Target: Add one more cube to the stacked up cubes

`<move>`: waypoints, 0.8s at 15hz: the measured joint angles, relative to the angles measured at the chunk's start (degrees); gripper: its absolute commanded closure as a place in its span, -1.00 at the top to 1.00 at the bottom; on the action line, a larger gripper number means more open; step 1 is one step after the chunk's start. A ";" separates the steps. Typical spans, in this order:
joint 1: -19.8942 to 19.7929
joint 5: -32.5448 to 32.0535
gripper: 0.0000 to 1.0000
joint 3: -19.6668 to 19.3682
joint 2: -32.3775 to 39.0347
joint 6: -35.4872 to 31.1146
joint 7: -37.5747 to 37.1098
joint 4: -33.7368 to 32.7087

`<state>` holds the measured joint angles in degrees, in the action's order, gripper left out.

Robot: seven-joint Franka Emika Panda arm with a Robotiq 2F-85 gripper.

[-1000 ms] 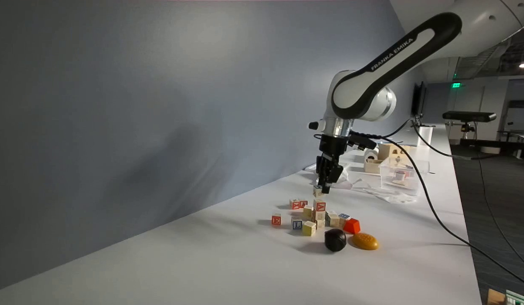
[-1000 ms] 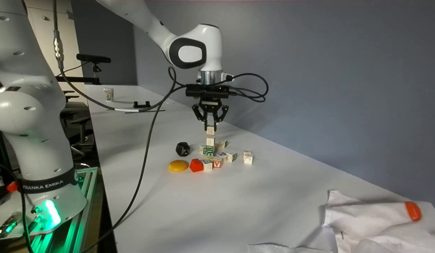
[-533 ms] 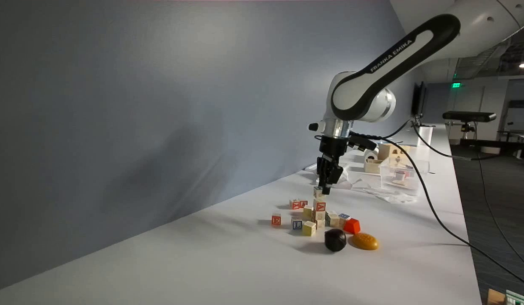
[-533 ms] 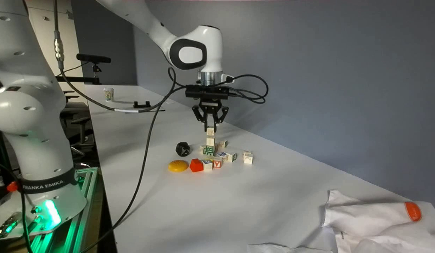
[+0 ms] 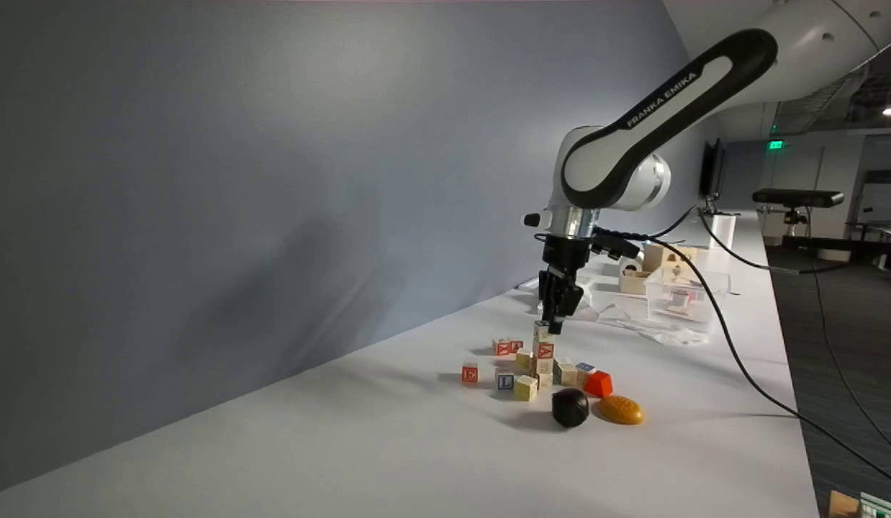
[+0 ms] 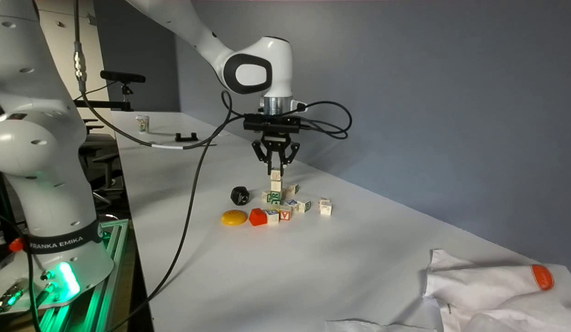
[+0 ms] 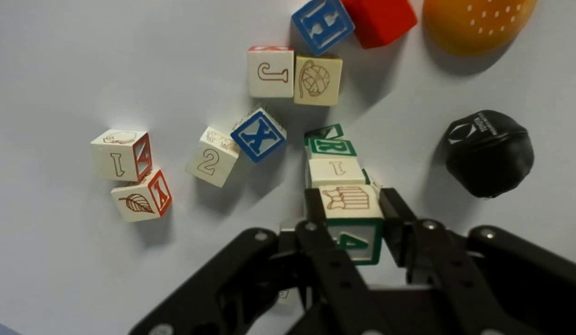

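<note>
Presently, item one: gripper (image 6: 276, 170) is pointing down, its fingers clamping a pale-wood cube (image 7: 351, 211) by opposite sides; the wrist view is showing a gift-like drawing on one face, a green 4 on another. Item two: stacked up cubes (image 5: 543, 365), three visible, are standing upright on the table (image 5: 345, 446) among loose blocks (image 7: 212, 160), directly beneath the gripper. Governing relation: the stack's long axis is running vertically, and the held cube is lining up over it in both exterior views, its underside seeming to meet the top cube (image 6: 276, 186); full contact is escaping confirmation. A single arm (image 5: 647, 124) is serving. Changes against the frame a second ago: arm and held cube are sitting lower, and the gap then visible above the stack is no longer showing. Unchanged: black ball (image 5: 570, 408), orange piece (image 5: 621, 410) and loose blocks are keeping their places. Judgement: placement is nearing completion; release is pending, sideways drift being the main risk.
</note>
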<state>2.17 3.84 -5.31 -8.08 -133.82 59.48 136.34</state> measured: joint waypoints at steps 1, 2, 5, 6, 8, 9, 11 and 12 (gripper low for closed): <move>-0.02 -0.39 -0.75 0.06 0.04 0.00 -0.39 0.00; -0.04 -0.82 -0.75 0.10 0.06 0.00 -0.78 0.00; -0.06 -2.03 -0.75 0.14 0.07 0.10 -1.70 0.00; -0.07 -2.16 -0.75 0.14 0.07 0.11 -1.76 0.00; -0.07 -2.28 0.19 0.14 0.10 0.11 -1.80 0.00; -0.08 -2.30 0.20 0.14 0.13 0.11 -1.86 0.00; -0.11 -2.37 0.46 0.14 0.18 0.11 -2.15 0.00; -0.11 -2.38 0.62 0.15 0.18 0.11 -2.28 0.00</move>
<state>2.07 1.46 -5.16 -7.90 -133.71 57.20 136.34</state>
